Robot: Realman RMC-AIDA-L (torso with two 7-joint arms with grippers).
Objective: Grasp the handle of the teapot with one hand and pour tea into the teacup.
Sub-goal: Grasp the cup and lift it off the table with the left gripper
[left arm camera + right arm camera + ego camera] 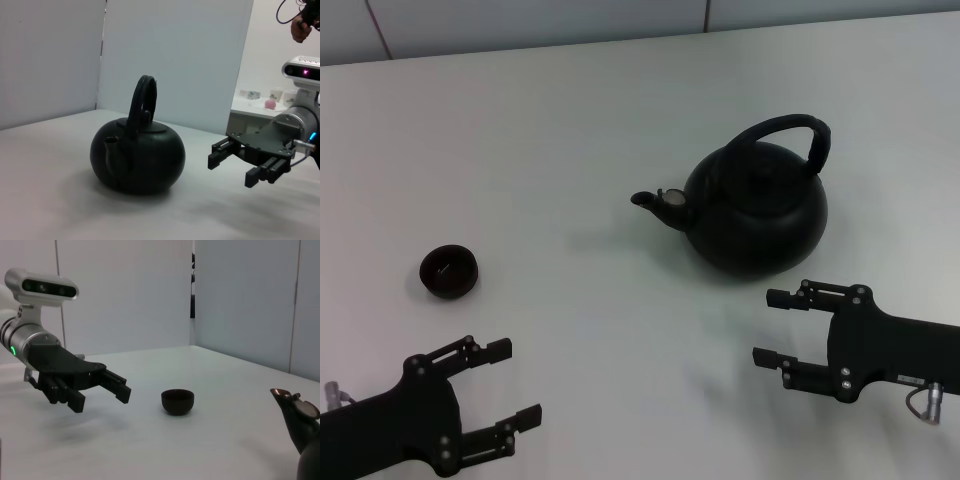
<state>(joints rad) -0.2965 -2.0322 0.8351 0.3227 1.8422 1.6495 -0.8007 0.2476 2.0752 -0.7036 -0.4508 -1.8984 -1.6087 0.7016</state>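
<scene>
The matte-black teapot [757, 210] stands upright on the white table, right of centre, spout pointing left. Its arched handle [790, 135] loops over the lid. It also shows in the left wrist view [138, 159], and its spout in the right wrist view [295, 410]. The small dark teacup [449, 271] sits at the left, also in the right wrist view [177, 401]. My right gripper [770, 327] is open and empty, just in front of the teapot, apart from it. My left gripper [515, 383] is open and empty, near the front left, in front of the teacup.
The white table [600, 150] ends at a wall along the far edge. A shelf with small cups [260, 97] stands far off in the left wrist view.
</scene>
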